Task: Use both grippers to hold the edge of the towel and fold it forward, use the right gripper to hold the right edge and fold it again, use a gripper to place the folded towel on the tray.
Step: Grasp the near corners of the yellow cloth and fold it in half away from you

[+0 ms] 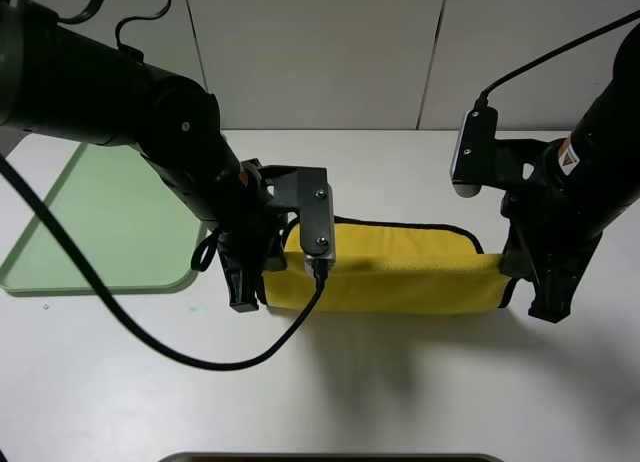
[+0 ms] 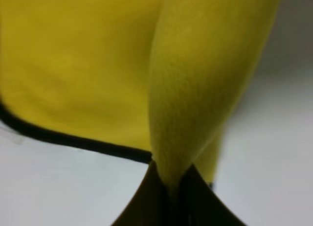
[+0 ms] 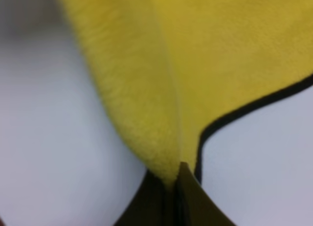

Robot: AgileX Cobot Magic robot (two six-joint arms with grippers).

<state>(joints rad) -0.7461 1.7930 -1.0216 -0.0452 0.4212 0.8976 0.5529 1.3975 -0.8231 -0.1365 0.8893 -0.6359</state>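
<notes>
A yellow towel [image 1: 390,267] with a black hem lies folded over on the white table, its doubled part held up between my two grippers. My left gripper [image 1: 250,282] is shut on the towel's left edge; the left wrist view shows the yellow cloth [image 2: 195,89] pinched between its dark fingers [image 2: 146,201]. My right gripper [image 1: 540,292] is shut on the right edge; the right wrist view shows the cloth [image 3: 146,103] pinched between its fingers [image 3: 190,201]. The green tray [image 1: 110,222] sits at the left, apart from the towel.
The white table [image 1: 400,382] stretches in front of the towel. A wall of pale panels [image 1: 320,52] stands behind. A black cable [image 1: 150,332] loops from the left arm over the table's front left. A dark edge [image 1: 330,458] shows at the bottom.
</notes>
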